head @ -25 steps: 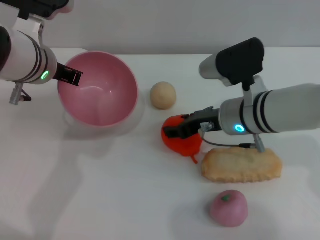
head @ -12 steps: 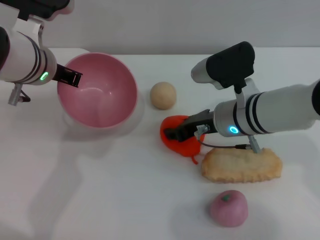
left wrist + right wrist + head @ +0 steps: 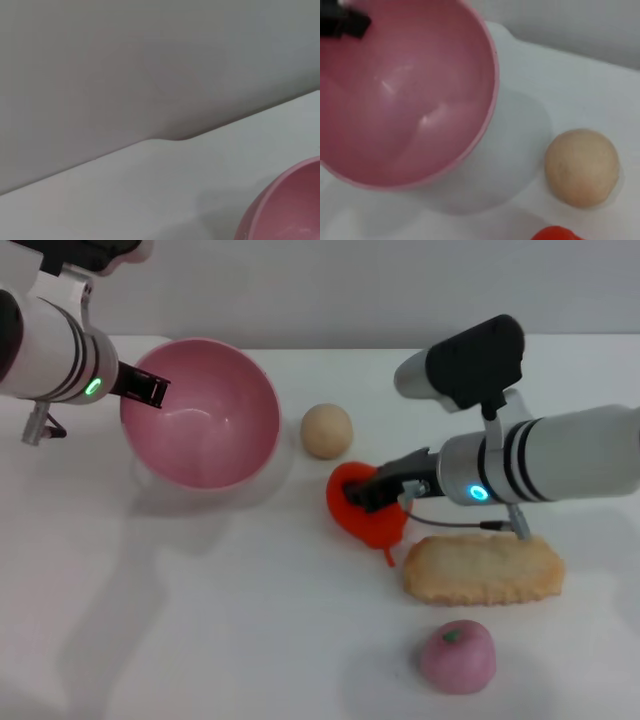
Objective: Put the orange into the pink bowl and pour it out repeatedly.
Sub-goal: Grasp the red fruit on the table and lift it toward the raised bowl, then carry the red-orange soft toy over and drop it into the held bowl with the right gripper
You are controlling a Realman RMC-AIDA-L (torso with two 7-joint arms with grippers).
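Note:
The pink bowl [image 3: 205, 430] is at the back left, tipped with its opening facing the middle of the table. My left gripper [image 3: 145, 390] is shut on its left rim and holds it tilted. The bowl is empty. It fills much of the right wrist view [image 3: 405, 95], and its edge shows in the left wrist view [image 3: 290, 205]. The red-orange orange [image 3: 365, 515] is at the table's middle, right of the bowl. My right gripper [image 3: 368, 495] is closing on it from the right, at or just above the table. A sliver of the orange [image 3: 555, 234] shows in the right wrist view.
A small beige ball [image 3: 327, 430] lies between the bowl and the orange and also shows in the right wrist view [image 3: 581, 167]. A tan pastry [image 3: 483, 568] lies under my right forearm. A pink apple [image 3: 457, 656] sits at the front right on the white table [image 3: 200, 620].
The left gripper has shifted the bowl slightly right and up. The right gripper barely moved while closing on the orange.

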